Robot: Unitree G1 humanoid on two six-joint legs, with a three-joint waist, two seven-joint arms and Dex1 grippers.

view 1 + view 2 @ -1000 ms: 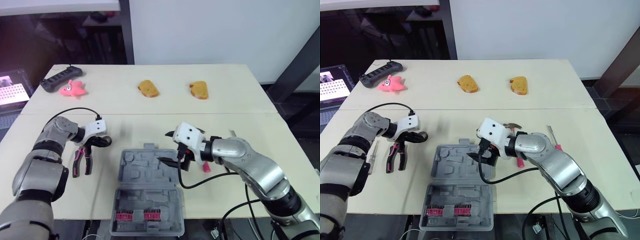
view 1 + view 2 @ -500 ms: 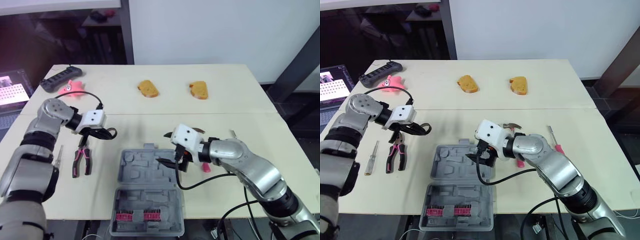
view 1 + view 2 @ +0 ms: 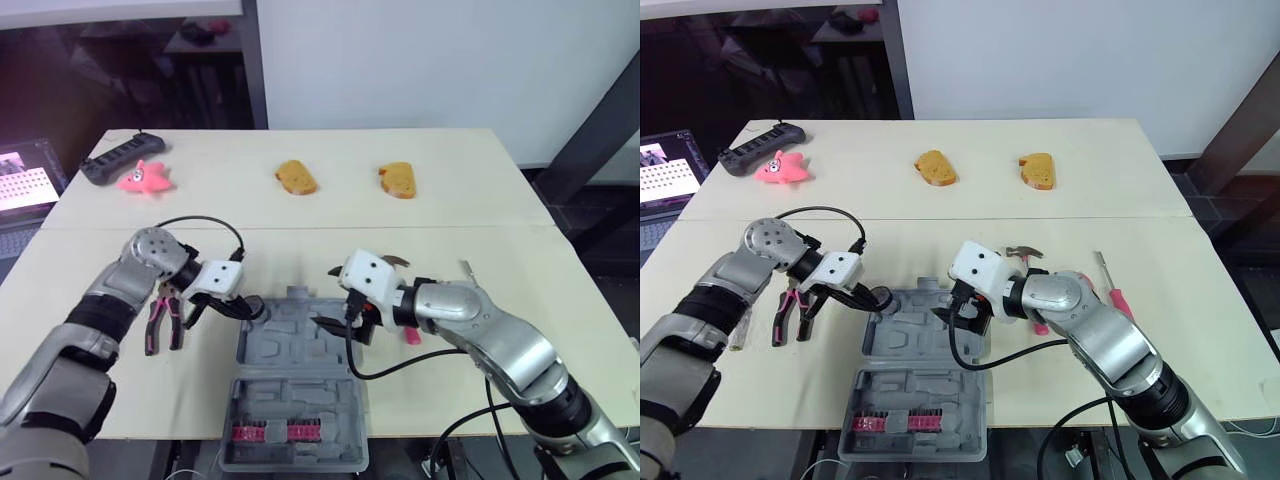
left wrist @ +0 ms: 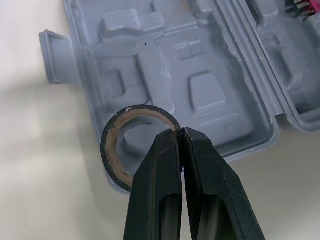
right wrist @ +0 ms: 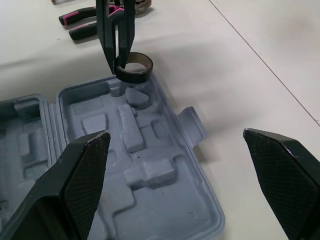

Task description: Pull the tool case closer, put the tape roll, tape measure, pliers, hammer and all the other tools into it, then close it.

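Note:
The grey tool case [image 3: 295, 375] lies open near the table's front edge, its moulded tray [image 4: 200, 75] bare only in its far half. My left gripper [image 3: 248, 307] is shut on the rim of a black tape roll [image 4: 112, 155], holding it just above the tray's far left corner [image 5: 134, 68]. My right gripper [image 3: 330, 297] hovers open over the tray's far right part, its fingers [image 5: 87, 165] spread wide. Pink-handled pliers [image 3: 163, 320] lie left of the case. A hammer [image 3: 1025, 254] with a pink handle lies behind my right gripper. A pink-handled screwdriver [image 3: 1110, 287] lies further right.
Two brown bread-like pieces [image 3: 297, 177] [image 3: 398, 180] lie at the back middle. A pink star toy [image 3: 145, 178] and a black power strip [image 3: 120, 155] sit at the back left. A cable loops from each wrist. The case reaches the table's front edge.
My left gripper has carried the tape roll rightward, from above the pliers to the case's left corner. The right gripper has barely moved.

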